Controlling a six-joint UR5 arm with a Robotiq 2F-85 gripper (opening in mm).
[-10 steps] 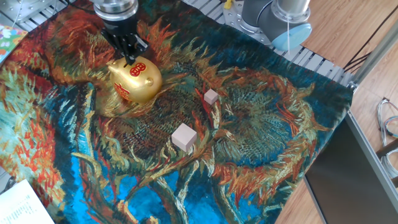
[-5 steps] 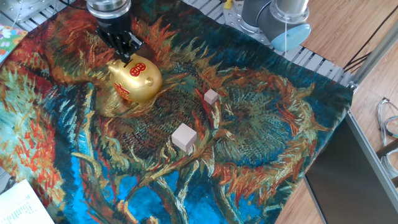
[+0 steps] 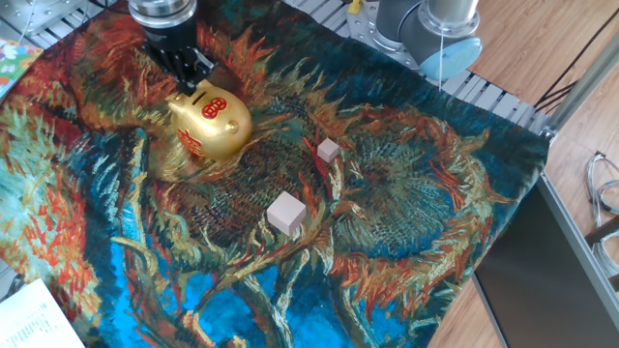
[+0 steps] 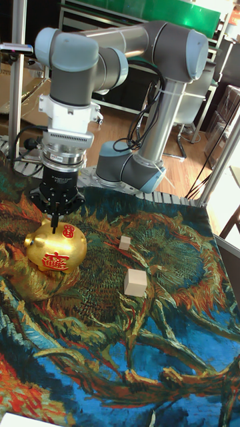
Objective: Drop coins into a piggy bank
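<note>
The shiny gold piggy bank with red markings stands on the painted cloth at the left; in the tall fixed view the piggy bank faces left. My gripper hangs just above the bank's top, toward its back. Its dark fingers point straight down and meet at the tips, so it reads as shut. No coin shows between them or anywhere on the cloth.
Two pale wooden cubes lie right of the bank: a small cube and a larger cube. The arm's base stands at the back edge. A white paper lies at the front left, and cables hang off the right.
The gripper has shifted a little sideways, still just above the bank's top. The bank and both cubes have stayed put.
</note>
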